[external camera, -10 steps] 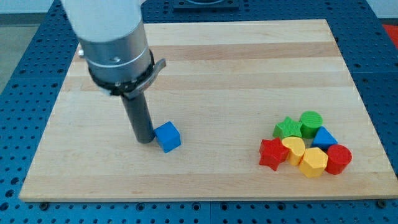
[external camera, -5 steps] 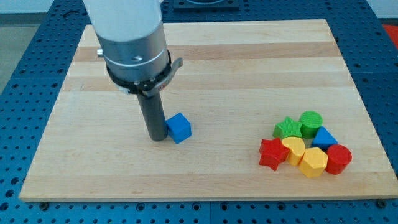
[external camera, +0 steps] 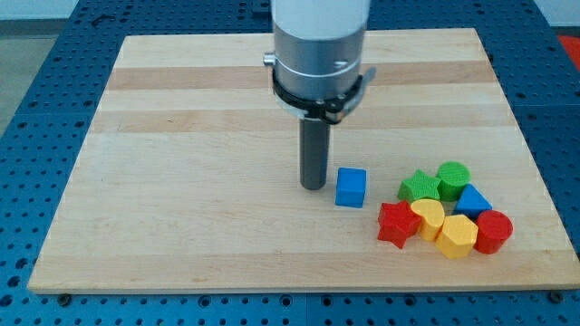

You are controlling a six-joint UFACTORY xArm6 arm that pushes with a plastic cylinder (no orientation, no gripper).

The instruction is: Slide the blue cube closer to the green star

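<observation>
We see a wooden board (external camera: 181,199) on a blue perforated table (external camera: 36,136); at the view's lower right huddle a green cylinder (external camera: 452,177), blue triangle (external camera: 472,200), red cylinder (external camera: 493,231), yellow hexagon (external camera: 456,237), yellow heart (external camera: 429,217) and red star (external camera: 396,224)

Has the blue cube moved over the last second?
Yes. The blue cube has slid toward the view's right, much closer to the green star in the unmoved cluster. My tip sits just left of it.

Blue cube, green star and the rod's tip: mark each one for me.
Blue cube (external camera: 350,187), camera view, front face.
Green star (external camera: 418,188), camera view, top face.
My tip (external camera: 314,186), camera view, rod's very end, just left of the cube.
</observation>
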